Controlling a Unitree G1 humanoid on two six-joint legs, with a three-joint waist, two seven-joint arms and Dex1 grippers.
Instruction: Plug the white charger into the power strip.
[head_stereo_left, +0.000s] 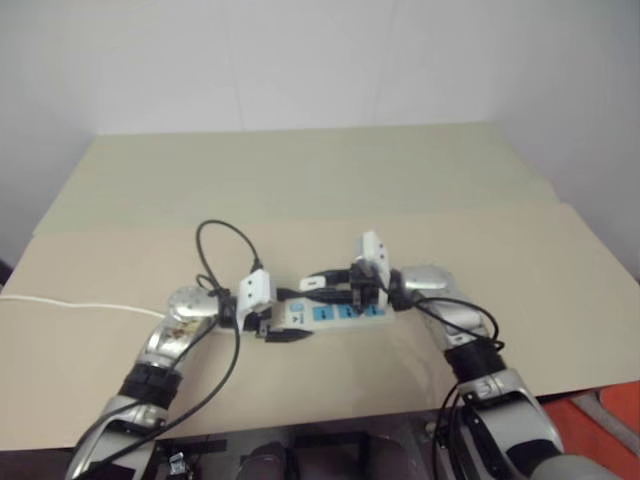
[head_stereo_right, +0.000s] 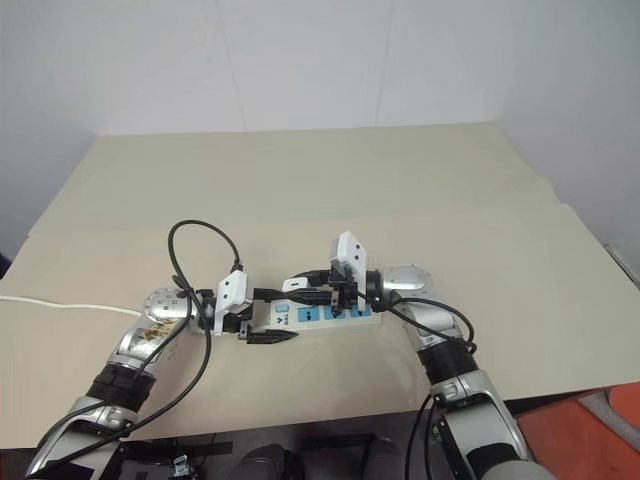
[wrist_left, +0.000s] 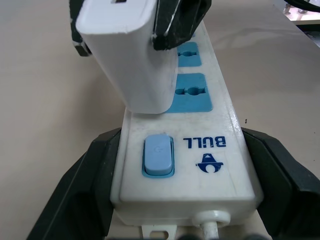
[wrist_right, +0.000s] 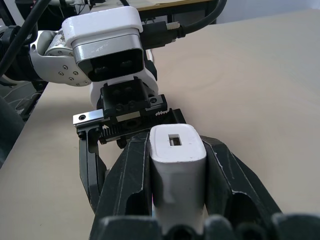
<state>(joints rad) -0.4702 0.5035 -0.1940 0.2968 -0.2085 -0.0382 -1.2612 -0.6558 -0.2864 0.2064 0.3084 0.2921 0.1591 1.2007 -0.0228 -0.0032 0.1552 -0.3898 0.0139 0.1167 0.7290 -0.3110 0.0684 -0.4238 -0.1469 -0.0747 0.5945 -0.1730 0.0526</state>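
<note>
The right gripper (wrist_right: 177, 200) is clamping the white charger (wrist_right: 177, 167) between its two black jaws, squeezing the block's two long flat sides, with the USB end facing up, away from the strip. In the left wrist view the charger (wrist_left: 132, 60) is leaning at a tilt over the power strip (wrist_left: 200, 150), its lower end sitting at the first blue socket next to the switch; whether the pins are entering the holes is hidden.

The left gripper (wrist_left: 185, 185) is pinching the switch end of the strip, one jaw pressed to each long edge, closed as far as the strip's width allows, pinning it to the counter (head_stereo_left: 300, 180).

The charger looks like a light, rigid, glossy plastic block, so it is likely slipping or pivoting easily under pushing force; gripping the broad flat faces near the middle seems right. The strip is a stiff, light bar that probably slides on the smooth counter unless held, and its thin cord (head_stereo_left: 70, 303) is trailing off away from the left jaws.
</note>
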